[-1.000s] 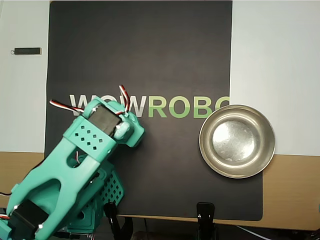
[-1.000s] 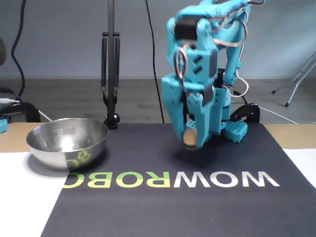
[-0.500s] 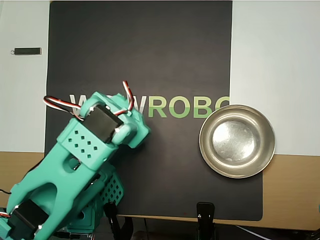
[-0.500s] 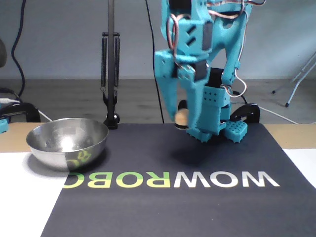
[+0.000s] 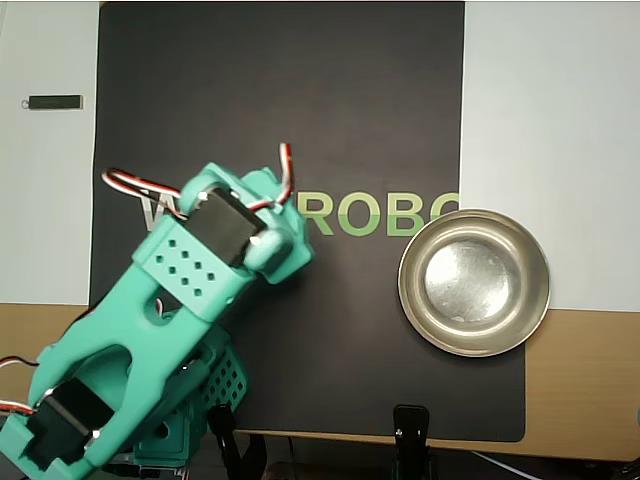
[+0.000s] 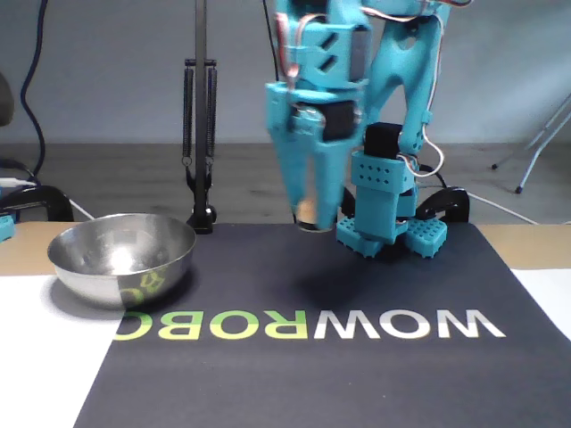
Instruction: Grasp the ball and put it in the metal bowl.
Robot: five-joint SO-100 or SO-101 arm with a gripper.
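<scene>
In the fixed view my teal gripper (image 6: 311, 214) hangs above the black mat, shut on the small tan ball (image 6: 308, 211), which shows between the fingertips. The ball is well off the mat. The metal bowl (image 6: 107, 267) stands to the left in that view, apart from the gripper, with nothing visible inside. From overhead, the arm's wrist (image 5: 245, 235) covers the ball and the fingertips. The metal bowl (image 5: 404, 285) lies to its right at the mat's edge, and its inside is bare.
A black mat (image 5: 300, 100) with WOWROBO lettering covers the table's middle. Two black clamps (image 5: 410, 432) grip its near edge. A small dark bar (image 5: 55, 101) lies at the far left. A black stand (image 6: 201, 125) rises behind the bowl. The arm's teal base (image 6: 426, 234) sits at the back.
The gripper has risen from the mat with the ball in it and shifted toward the bowl: leftward in the fixed view, rightward from overhead.
</scene>
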